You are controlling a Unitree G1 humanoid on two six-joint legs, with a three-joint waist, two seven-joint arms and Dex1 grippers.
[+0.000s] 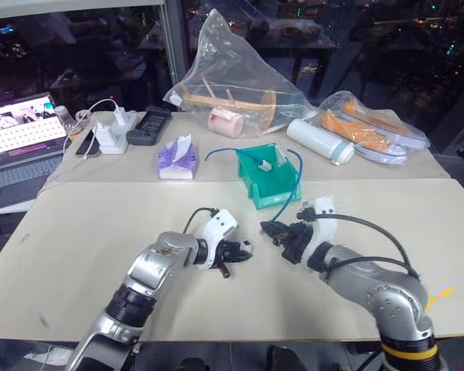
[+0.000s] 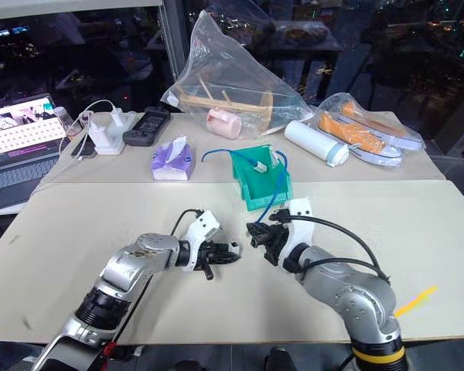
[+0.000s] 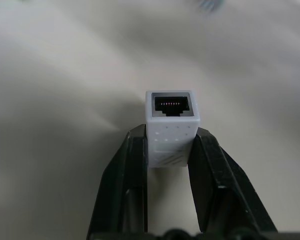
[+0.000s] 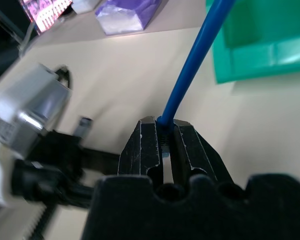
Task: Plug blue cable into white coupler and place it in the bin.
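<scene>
While the left claw (image 3: 171, 142) pinches the white coupler (image 3: 172, 129), the right claw (image 4: 164, 131) clamps the blue cable (image 4: 190, 70).

Small gap of bare beige bench (image 1: 77, 255) lay btwn left tool (image 1: 238, 251) and right tool (image 1: 272, 229), nothing in it. Teal-green plastic bin (image 1: 264, 179) stood just behind w/ bright blue cable (image 1: 288, 201) hanging over its front. Bench's near half was open both sides.

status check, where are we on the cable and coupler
Left end effector shut on white coupler, socket facing out. Right end effector shut on blue cable. Not yet mated. Nothing between them.
</scene>
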